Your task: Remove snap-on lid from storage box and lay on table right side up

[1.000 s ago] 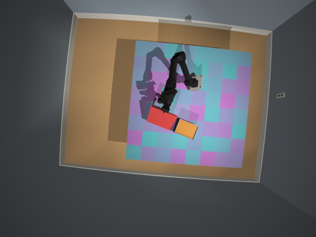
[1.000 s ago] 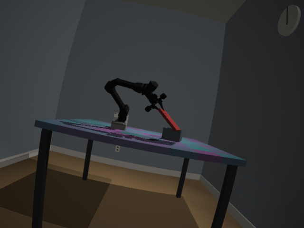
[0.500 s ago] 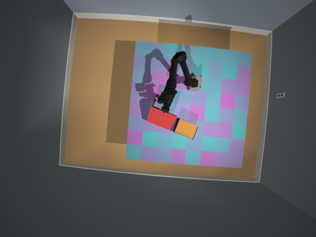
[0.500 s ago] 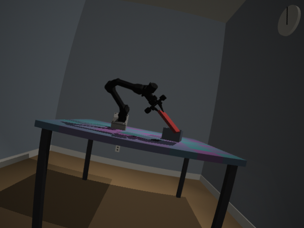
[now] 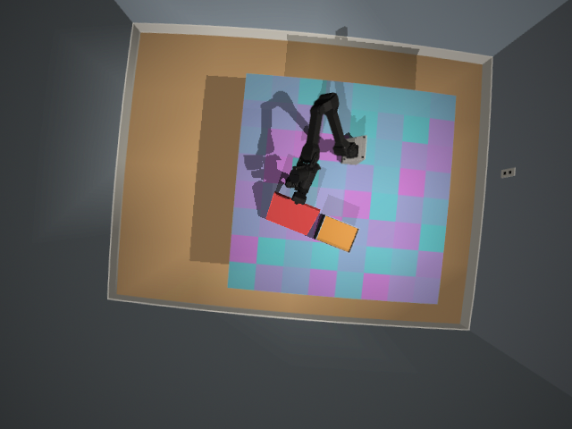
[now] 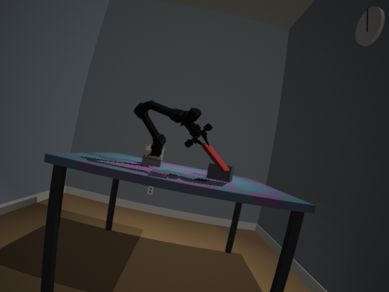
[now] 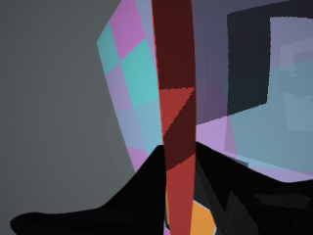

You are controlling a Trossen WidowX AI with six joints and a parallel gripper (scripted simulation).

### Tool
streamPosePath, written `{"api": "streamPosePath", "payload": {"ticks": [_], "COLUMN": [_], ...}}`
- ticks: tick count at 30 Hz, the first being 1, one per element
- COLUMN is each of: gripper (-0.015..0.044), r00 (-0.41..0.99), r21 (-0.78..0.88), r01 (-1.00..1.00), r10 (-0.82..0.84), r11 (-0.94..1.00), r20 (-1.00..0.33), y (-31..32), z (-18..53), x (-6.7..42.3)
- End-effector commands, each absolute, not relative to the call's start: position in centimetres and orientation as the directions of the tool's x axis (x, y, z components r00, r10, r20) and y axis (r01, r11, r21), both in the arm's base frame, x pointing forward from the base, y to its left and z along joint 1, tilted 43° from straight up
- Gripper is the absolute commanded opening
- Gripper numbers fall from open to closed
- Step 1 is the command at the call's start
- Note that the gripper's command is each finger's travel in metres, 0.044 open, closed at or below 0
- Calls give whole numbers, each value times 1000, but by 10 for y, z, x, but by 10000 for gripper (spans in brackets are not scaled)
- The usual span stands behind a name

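The red lid is off the storage box and held above the table. It tilts steeply, with its high edge at the gripper and its far edge low. Its broad red face shows from above. The gripper is shut on the lid's high edge, with one finger on each side. The storage box stands just right of the lid in the top view. It looks orange from above and grey from the side. In the exterior view the lid partly hides it.
The arm's pale base stands on the checkered table, behind the lid and box. In the top view the table's left edge is close to the lid. The arm and lid cast dark shadows on the table.
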State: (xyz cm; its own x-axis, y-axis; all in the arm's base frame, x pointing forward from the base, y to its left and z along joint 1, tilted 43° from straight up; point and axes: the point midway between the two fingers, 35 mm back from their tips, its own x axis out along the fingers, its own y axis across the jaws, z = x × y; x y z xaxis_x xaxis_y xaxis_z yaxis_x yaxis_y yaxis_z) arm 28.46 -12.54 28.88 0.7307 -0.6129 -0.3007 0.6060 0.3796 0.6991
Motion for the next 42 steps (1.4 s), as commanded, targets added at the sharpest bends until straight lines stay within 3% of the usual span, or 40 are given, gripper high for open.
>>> {"api": "streamPosePath", "payload": {"ticks": [1, 42], "gripper": [0, 0], "r00": [737, 737], "r21": [698, 698], "r01": [602, 601], "r10": [-606, -607], "r11": [387, 389], "r20": [-300, -297], "y": [-127, -149], "z": [286, 262], "x": [286, 286]}}
